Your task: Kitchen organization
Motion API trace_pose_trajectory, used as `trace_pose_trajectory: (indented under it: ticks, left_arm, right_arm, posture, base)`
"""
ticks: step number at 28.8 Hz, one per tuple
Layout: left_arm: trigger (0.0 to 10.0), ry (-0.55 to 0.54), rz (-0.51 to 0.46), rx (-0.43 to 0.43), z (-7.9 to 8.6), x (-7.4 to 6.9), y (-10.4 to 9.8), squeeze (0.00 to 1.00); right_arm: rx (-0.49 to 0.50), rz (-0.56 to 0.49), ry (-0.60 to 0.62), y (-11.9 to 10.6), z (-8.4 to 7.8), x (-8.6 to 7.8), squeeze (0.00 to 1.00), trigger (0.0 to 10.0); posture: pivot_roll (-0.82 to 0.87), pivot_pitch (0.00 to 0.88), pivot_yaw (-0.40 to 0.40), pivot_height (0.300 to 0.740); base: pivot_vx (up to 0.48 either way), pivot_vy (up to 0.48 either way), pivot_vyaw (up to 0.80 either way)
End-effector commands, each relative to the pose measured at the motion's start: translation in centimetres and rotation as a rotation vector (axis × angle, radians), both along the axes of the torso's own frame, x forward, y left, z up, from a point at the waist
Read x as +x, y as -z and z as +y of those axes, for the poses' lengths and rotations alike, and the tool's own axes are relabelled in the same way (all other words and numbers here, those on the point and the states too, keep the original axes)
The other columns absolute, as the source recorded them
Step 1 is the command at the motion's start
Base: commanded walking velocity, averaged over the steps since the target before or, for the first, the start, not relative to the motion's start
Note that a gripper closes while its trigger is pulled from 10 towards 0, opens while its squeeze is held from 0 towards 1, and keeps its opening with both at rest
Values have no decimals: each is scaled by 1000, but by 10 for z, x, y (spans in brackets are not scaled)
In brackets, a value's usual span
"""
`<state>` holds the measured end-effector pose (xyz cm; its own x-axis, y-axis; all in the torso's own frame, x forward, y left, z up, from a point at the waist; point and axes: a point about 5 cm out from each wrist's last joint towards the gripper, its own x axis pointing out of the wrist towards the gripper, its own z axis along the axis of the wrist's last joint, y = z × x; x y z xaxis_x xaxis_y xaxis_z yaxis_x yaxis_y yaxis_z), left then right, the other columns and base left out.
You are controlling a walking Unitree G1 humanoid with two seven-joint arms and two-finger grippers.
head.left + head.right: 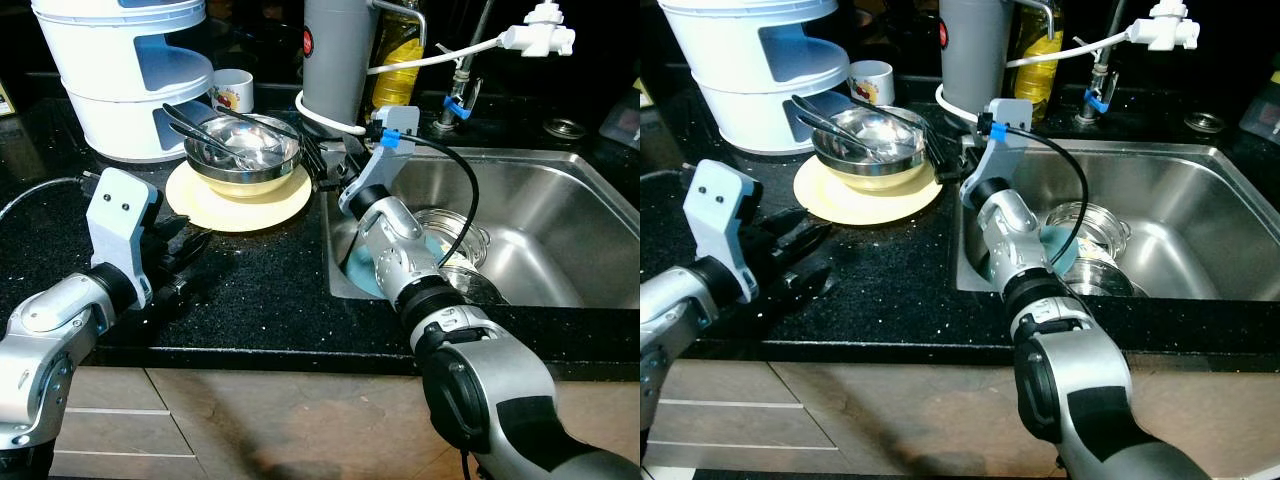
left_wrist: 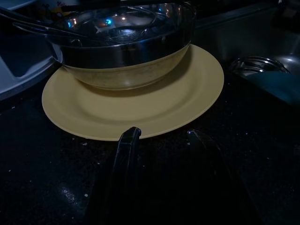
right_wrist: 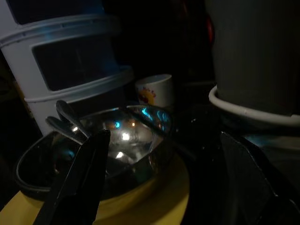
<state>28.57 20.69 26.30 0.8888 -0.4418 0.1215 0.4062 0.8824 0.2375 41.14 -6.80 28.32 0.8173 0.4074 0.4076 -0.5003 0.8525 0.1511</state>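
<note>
The steel bowl [image 1: 242, 150] with utensils in it sits on the yellow plate [image 1: 238, 197], on the black counter [image 1: 250, 290] just left of the sink [image 1: 540, 230]. My right gripper [image 1: 322, 165] is at the bowl's right rim with its fingers spread, holding nothing, while my left gripper [image 1: 180, 255] waits near the plate's front edge, fingers also apart. I judge I'm lining up a grasp on the bowl; next I must close on its rim without tipping it.

A shiny steel bowl [image 1: 243, 150] sat upright on a flat yellow plate [image 1: 240, 198] on the black counter [image 1: 250, 290], with dark utensils [image 1: 195, 125] resting across its rim.
</note>
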Motion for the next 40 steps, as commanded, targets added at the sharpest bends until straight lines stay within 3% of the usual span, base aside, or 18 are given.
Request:
trace_pose_trajectory:
  ticks: [1, 8, 19, 20, 21, 23, 24, 29, 31, 34, 36, 40]
  left_arm:
    - [10000, 8, 9, 14, 0, -3, 1, 0]
    - [10000, 9, 8, 13, -1, -3, 2, 0]
    - [10000, 23, 9, 10, -2, -3, 3, 0]
    - [10000, 24, 8, 10, -3, -3, 3, 0]
    - [10000, 25, 9, 10, -3, -4, 2, 0]
    - [10000, 25, 9, 10, -3, -4, 2, 0]
    - [10000, 27, 9, 11, -4, -4, 2, 0]
    - [10000, 28, 10, 9, -5, -4, 2, 0]
    - [10000, 27, 10, 9, -5, -4, 2, 0]
    - [10000, 27, 11, 10, -5, -4, 2, 0]
    - [10000, 27, 11, 10, -5, -4, 2, 0]
    - [10000, 28, 12, 10, -5, -4, 3, 0]
  right_arm:
    - [7, 15, -9, 1, 3, 0, 0, 10000]
    - [87, 59, -90, 7, 11, -1, 0, 10000]
    - [74, 64, -125, 10, 19, -3, 0, 10000]
    - [74, 62, -128, 10, 19, -3, 0, 9255]
    - [74, 56, -130, 9, 20, -3, 0, 6941]
    - [74, 56, -130, 9, 20, -3, 0, 6941]
    - [73, 52, -131, 8, 21, -3, 0, 5373]
    - [76, 49, -132, 7, 22, -4, 0, 4863]
    - [78, 48, -132, 7, 21, -4, 0, 4941]
    - [96, 46, -126, 6, 20, -3, 0, 6510]
    - [109, 48, -122, 5, 19, -3, 0, 8941]
    - [113, 48, -124, 4, 19, -3, 0, 8863]
  posture:
    - [46, 188, -57, 740]
    - [50, 175, -60, 740]
    - [52, 167, -61, 740]
    - [52, 168, -60, 740]
    - [51, 169, -60, 740]
    - [51, 169, -60, 740]
    - [52, 171, -60, 740]
    - [52, 171, -61, 740]
    - [52, 172, -62, 740]
    - [52, 172, -62, 740]
    - [52, 172, -61, 740]
    - [51, 173, -60, 740]
  base:
    - [0, 0, 0]
    - [0, 0, 0]
    - [0, 0, 0]
    - [0, 0, 0]
    - [0, 0, 0]
    - [0, 0, 0]
    - [0, 0, 0]
    - [0, 0, 0]
    - [0, 0, 0]
    - [0, 0, 0]
    - [0, 0, 0]
    - [0, 0, 0]
